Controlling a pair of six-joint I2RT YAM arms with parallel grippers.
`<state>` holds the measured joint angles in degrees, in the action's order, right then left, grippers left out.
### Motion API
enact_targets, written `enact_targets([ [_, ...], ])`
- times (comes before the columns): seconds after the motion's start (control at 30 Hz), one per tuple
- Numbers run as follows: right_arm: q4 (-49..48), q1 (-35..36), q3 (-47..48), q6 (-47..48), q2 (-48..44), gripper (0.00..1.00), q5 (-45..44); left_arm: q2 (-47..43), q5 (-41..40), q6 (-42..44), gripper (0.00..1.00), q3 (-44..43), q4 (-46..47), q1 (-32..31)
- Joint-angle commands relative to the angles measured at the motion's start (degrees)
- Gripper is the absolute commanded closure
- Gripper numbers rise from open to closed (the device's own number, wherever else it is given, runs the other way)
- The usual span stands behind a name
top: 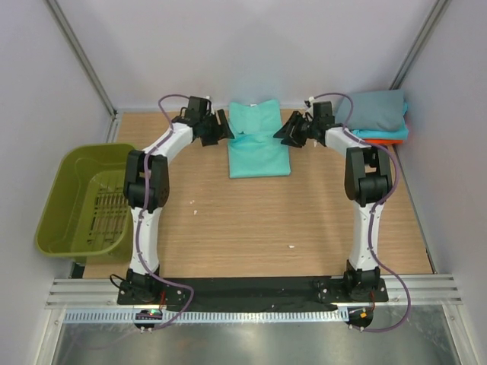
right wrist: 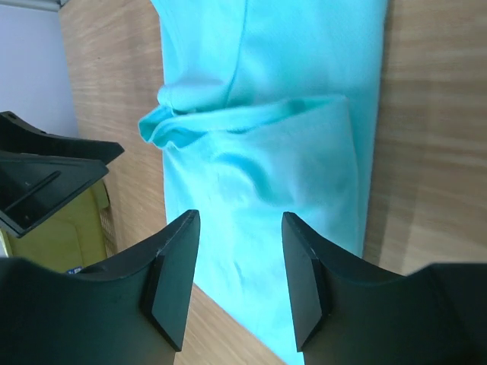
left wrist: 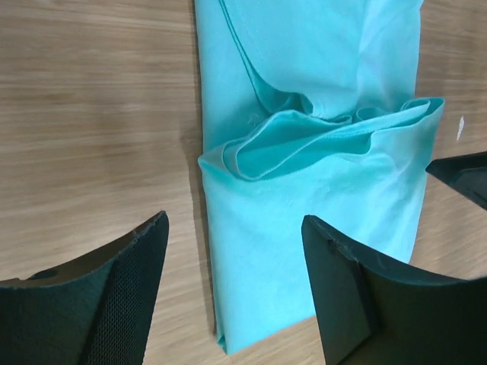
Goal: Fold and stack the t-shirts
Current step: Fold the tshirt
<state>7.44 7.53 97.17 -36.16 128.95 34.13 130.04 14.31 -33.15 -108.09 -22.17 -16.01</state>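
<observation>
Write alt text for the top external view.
A partly folded mint t-shirt lies far across the wooden table, flanked by the open left gripper and right gripper. A stack of folded shirts sits far right, an olive basket left.

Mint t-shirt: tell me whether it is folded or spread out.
Folded. The mint t-shirt lies as a narrow strip, and a doubled-over layer crosses its middle.

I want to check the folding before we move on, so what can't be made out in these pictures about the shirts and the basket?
- Top view: the grey shirt covers the blue shirt and the orange shirt. Only their edges show, so their folds cannot be judged.
- Both wrist views: the green shirt is cut off by the top edge.
- Right wrist view: only a sliver of the basket shows; the left edge cuts off most of the rest.
</observation>
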Motion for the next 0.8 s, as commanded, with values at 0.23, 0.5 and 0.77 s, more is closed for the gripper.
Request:
enact_targets([
  [0.23, 6.5, -3.4, -18.0, 3.2, -14.4, 0.46, 4.7, -15.0, 18.4, -10.0, 0.33, 23.6, -2.4, 0.8],
  [0.5, 5.4, -3.3, -25.9, 2.8, -15.8, 0.46, 5.3, -12.9, 19.6, -13.4, 0.32, 26.3, 0.7, 0.2],
  [0.77, 4.4, -3.3, -24.1, 1.9, -13.2, 0.46, 5.3, -8.8, 18.7, -13.6, 0.32, 23.7, 2.0, -0.4],
])
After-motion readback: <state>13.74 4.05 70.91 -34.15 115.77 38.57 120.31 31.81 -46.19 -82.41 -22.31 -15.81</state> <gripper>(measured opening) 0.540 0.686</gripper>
